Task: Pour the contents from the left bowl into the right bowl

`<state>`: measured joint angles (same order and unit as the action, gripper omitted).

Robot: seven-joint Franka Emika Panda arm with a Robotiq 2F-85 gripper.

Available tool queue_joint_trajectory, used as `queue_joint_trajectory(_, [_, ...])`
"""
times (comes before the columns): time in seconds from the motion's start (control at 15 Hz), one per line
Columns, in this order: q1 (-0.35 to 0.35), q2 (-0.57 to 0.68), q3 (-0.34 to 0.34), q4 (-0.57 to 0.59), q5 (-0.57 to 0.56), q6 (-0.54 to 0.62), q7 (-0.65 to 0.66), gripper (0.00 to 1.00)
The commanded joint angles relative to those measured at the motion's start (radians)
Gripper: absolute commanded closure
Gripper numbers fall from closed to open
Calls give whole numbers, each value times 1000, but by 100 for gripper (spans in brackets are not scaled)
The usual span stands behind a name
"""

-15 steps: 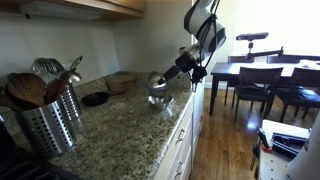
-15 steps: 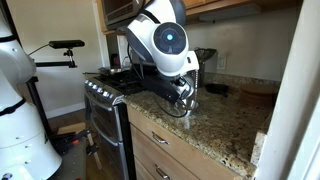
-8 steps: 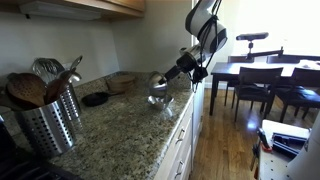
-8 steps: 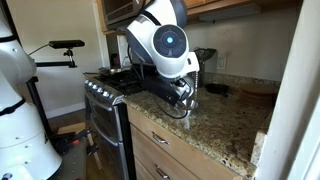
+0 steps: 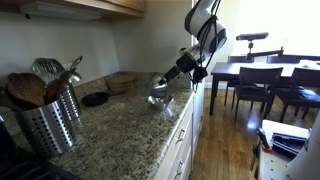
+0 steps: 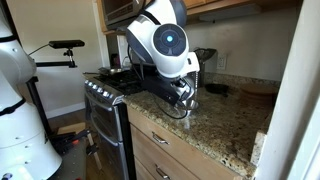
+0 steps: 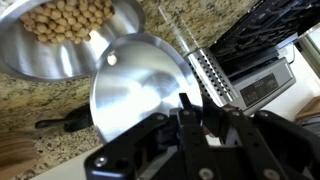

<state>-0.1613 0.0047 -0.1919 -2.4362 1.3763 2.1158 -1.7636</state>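
Nothing moved; only wrist view shows chickpeas [image 7: 70, 20] in upper left bowl.

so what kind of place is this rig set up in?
Most likely a home kitchen: granite counter, a steel crock of cooking utensils, a stove, and a dining table with chairs just beyond.

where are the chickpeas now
Wrist view, upper left: the chickpeas lie in the steel bowl on the counter, beside the empty bowl the gripper holds.
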Motion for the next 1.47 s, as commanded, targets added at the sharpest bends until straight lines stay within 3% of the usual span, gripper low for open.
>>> queue_joint_trajectory(0.0, [33,-11,47,18,-67,167,178,91])
queue_joint_trajectory(0.2, [61,8,92,50,-193,267,362,91])
queue_joint_trajectory(0.6, [86,24,125,113,-475,279,680,91])
queue_joint_trajectory(0.87, [103,51,141,146,-770,320,978,91])
queue_joint_trajectory(1.13, [119,85,159,221,-1056,243,1261,91])
queue_joint_trajectory(1.4, [130,119,179,296,-1177,160,1393,91])
